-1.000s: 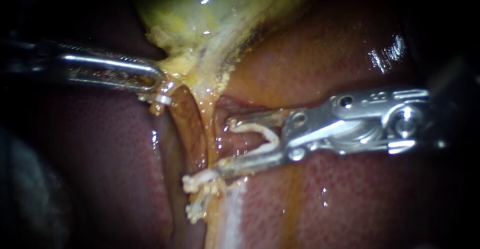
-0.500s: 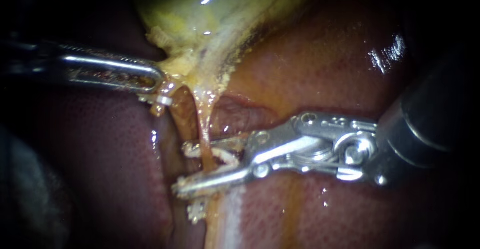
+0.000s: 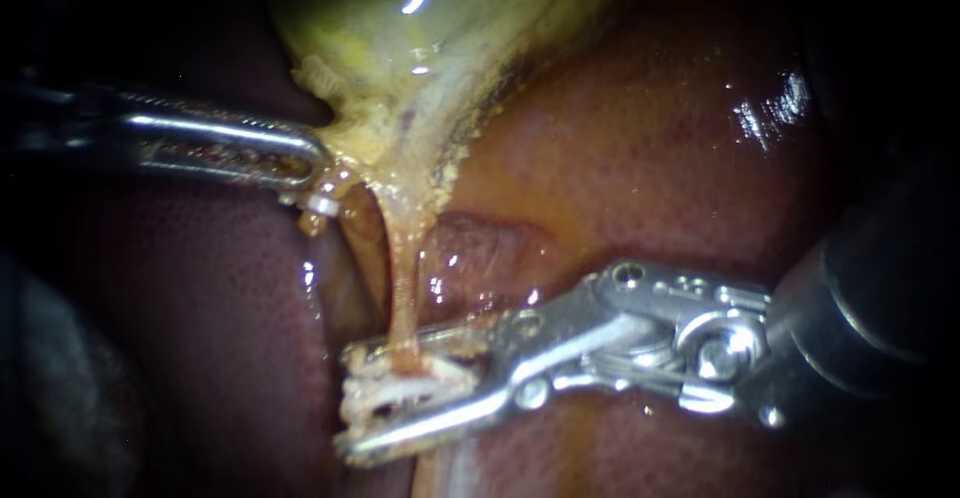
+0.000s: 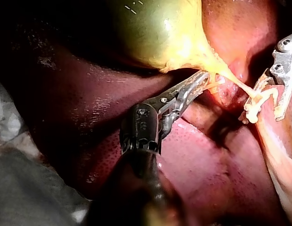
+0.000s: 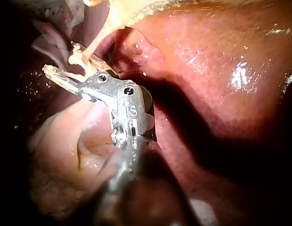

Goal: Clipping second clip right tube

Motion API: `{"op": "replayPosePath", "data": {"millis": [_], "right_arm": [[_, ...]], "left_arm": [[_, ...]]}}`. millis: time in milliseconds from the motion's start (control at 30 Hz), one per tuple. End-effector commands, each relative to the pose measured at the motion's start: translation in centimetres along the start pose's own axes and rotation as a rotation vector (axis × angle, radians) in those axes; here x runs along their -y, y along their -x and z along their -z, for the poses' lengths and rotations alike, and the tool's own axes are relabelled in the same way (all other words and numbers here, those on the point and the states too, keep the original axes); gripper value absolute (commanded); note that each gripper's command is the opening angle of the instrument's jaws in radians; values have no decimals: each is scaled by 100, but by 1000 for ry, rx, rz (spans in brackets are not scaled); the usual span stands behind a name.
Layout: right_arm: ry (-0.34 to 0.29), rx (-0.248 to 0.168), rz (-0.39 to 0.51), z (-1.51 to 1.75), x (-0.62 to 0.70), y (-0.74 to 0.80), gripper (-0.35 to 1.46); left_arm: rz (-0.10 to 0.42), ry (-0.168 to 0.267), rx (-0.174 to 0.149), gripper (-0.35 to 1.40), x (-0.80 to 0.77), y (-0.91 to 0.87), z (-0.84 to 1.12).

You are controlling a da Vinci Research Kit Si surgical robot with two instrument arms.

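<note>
My left instrument (image 3: 318,170) comes in almost level from the left edge of the endoscope view, its slim metal claw reaching to the underside of the gallbladder (image 3: 400,38), where the green-yellow sac narrows to a pale, frayed neck. Its two jaws lie close together with that neck tissue pinched between them, and the left wrist view shows the same hold from behind the shaft. My right instrument (image 3: 343,405) enters from the right. Its dark shaft gives way to a bright metal wrist, which is angled so that the claw points leftward and a little downward across the liver (image 3: 650,138). This claw stands open, with a white clip (image 3: 410,388) held open between its jaws. The right tube (image 3: 402,278) hangs as a thin, pale amber strand from the gallbladder neck straight down into the claw, meeting the clip just under the upper jaw. The clip's legs have not yet closed around it. In the right wrist view the claw lies ahead of its shaft, with the white clip at its tip and the strand rising from there toward the yellow tissue beyond
</note>
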Motion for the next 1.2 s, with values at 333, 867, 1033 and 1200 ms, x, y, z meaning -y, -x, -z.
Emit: {"op": "replayPosePath", "data": {"millis": [333,867,1033,1200], "right_arm": [[27,-27,-8,13,-5,-11,0],[34,-15,-95,16,2,-7,-35],[34,-14,-94,16,1,-5,-35],[35,-15,-94,16,-1,-5,-35]], "left_arm": [[0,0,0,-35,0,0,0],[0,1,0,-35,1,0,0],[0,0,0,-35,1,0,0],[0,0,0,-35,1,0,0]]}}
